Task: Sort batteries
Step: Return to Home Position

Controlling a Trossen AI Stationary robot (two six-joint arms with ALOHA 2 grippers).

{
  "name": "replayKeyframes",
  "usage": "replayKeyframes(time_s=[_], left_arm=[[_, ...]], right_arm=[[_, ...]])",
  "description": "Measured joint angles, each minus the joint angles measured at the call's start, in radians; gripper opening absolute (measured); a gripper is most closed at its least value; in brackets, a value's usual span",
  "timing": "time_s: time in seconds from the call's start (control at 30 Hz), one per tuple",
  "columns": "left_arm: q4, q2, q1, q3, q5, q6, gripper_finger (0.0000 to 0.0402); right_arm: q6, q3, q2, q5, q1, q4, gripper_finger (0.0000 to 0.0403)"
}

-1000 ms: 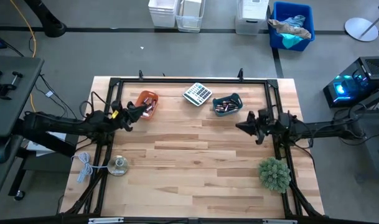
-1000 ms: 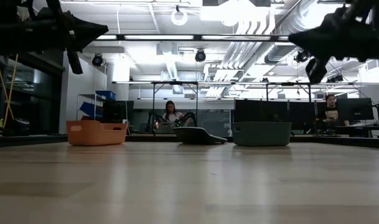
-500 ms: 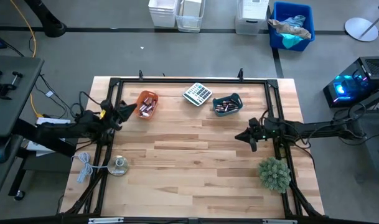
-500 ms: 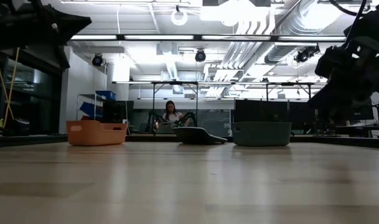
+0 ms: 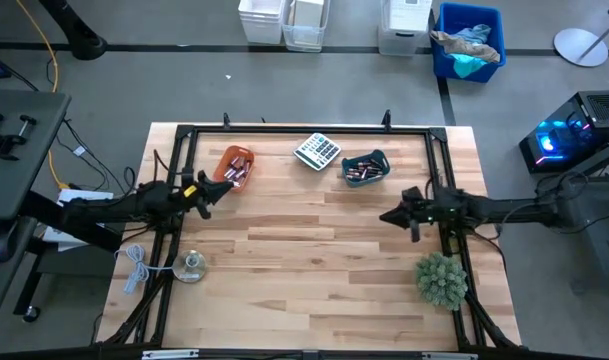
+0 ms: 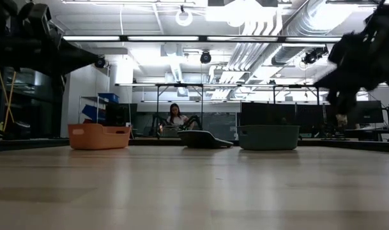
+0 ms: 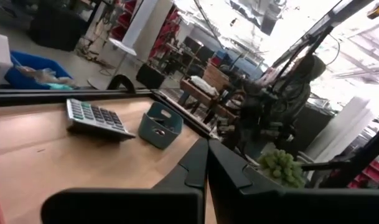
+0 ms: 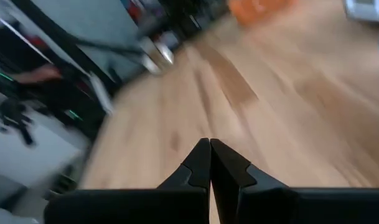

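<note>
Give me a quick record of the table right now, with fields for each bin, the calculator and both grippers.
orange bin: far side of the table, toward the left
blue bin: far side, toward the right
calculator: between the two bins
batteries: inside both bins; none seen loose on the table
left gripper: fingers shut, empty, raised near the orange bin
right gripper: fingers shut, empty, raised on the right side

Lab; exposed ducts (image 6: 280, 25), benchtop monitors (image 6: 290, 113)
</note>
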Motion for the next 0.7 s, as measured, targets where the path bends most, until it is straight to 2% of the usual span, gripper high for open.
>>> replayKeyframes(time_s=[0.17,0.37,0.7], left_arm=[[-0.001,0.0,-0.011,0.0,-0.001,0.0,0.0],[0.0,0.0,-0.031,0.0,0.0,0.0,0.0],[-0.001,0.0,-0.047,0.0,-0.002,0.0,0.0]], right_arm=[[0.0,0.0,-0.272,0.0,-0.016,0.003,0.0],[0.001,-0.001,-0.278,-0.009,-0.042,0.136,0.0],[0.0,-0.002,-0.258,-0.012,-0.042,0.062,0.0]])
